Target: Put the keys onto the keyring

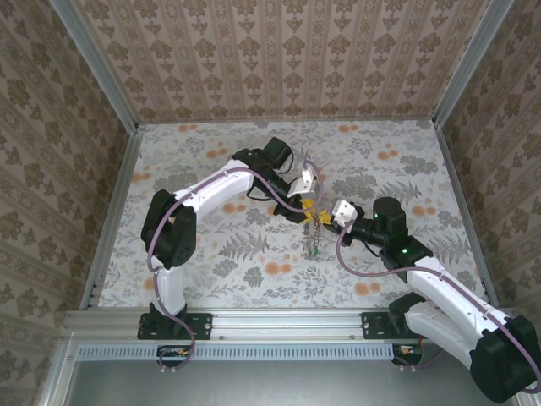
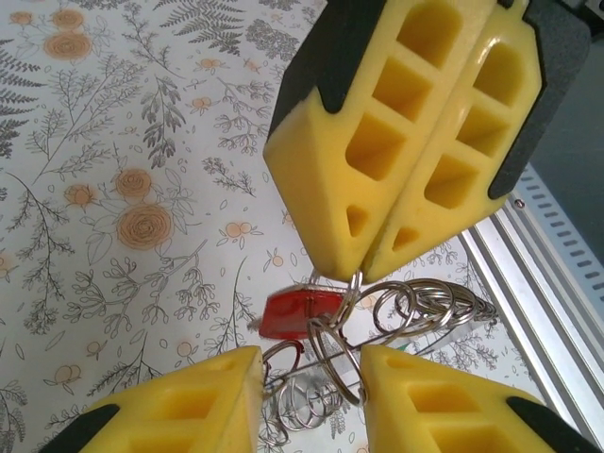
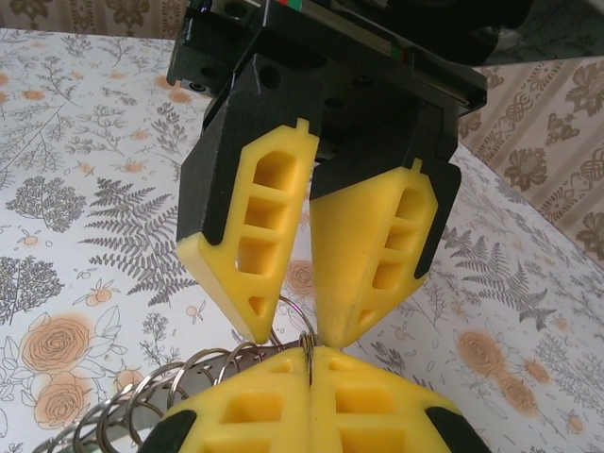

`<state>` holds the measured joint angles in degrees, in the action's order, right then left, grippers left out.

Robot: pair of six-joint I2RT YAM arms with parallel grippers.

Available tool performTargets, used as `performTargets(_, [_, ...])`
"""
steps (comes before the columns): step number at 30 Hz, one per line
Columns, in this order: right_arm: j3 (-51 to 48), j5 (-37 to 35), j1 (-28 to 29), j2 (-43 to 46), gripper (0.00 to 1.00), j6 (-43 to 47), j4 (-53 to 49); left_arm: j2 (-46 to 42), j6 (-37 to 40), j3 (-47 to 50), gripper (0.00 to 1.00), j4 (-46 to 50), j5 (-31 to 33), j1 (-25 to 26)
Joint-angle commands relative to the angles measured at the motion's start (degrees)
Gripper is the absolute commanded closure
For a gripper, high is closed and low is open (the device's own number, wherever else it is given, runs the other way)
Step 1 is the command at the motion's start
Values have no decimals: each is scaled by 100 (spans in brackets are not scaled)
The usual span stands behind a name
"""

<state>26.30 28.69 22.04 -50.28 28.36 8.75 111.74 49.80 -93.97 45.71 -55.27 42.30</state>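
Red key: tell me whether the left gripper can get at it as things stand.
Probably yes. The red key sits just past the left gripper's parted fingertips, with only thin loops of the keyring between them. The right gripper, shut on a loop, crowds close opposite, so room is tight.

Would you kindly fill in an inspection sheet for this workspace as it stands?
Surface: floral tablecloth, flat.
Job's things: keyring, a chain of rings, between the grippers; red key beside it; other keys not made out.
Clutter: nothing seen.
Grippers: right gripper shut on keyring; left gripper with jaws apart, rings between them.
Cables: purple cables along both arms.
Surroundings: patterned walls; metal rail at near edge.
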Motion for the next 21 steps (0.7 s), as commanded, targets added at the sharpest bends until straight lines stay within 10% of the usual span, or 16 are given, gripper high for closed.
performTargets(1, [182, 151, 37, 104, 100, 28, 263, 50, 161, -208, 72, 184, -178, 8])
performTargets(9, [149, 94, 38, 172, 100, 36, 236, 32, 127, -192, 100, 195, -242, 4])
performTargets(21, [-172, -248, 58, 560, 100, -129, -67, -624, -2334, 1229, 100, -3000, -428, -107])
